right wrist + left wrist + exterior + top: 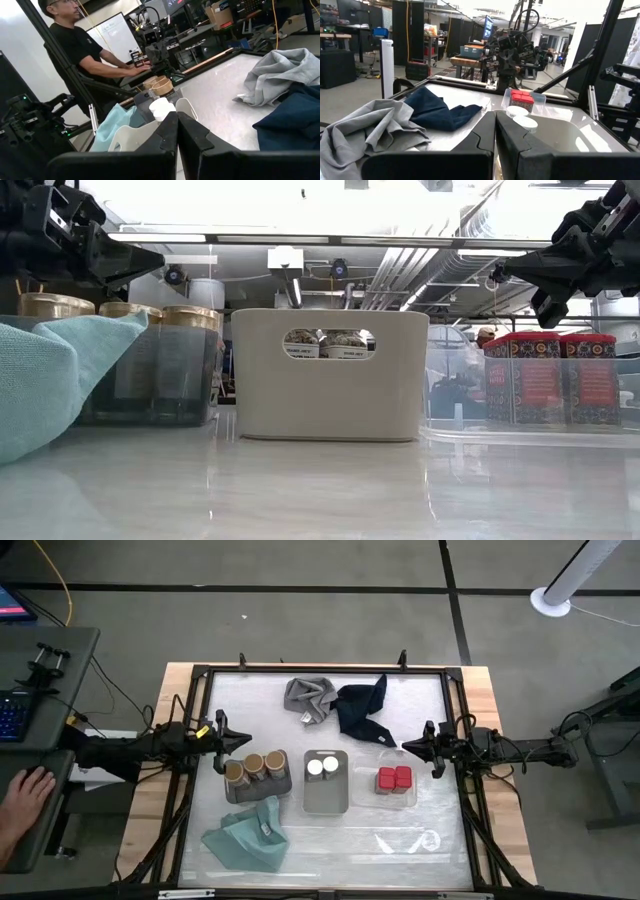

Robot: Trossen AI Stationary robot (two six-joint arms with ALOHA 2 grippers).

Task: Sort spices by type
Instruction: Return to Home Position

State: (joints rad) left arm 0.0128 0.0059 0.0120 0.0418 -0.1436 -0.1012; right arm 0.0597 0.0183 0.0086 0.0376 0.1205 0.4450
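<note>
jars (254,764) in left bin (264,791), bottles (315,767) in middle bin (326,797), cans (386,780) in right bin (397,800)

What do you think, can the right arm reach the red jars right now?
Probably yes. The right gripper hangs nearby, shut. The red jars stand in the open-topped clear bin, with nothing over them or in between.

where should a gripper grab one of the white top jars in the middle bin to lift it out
Take the cap, straight down from above. The white-top jars stand upright, side by side at one end of the grey bin, whose tall walls cover their sides, so only the tops are reachable. Avoid wedging a finger between the two.
</note>
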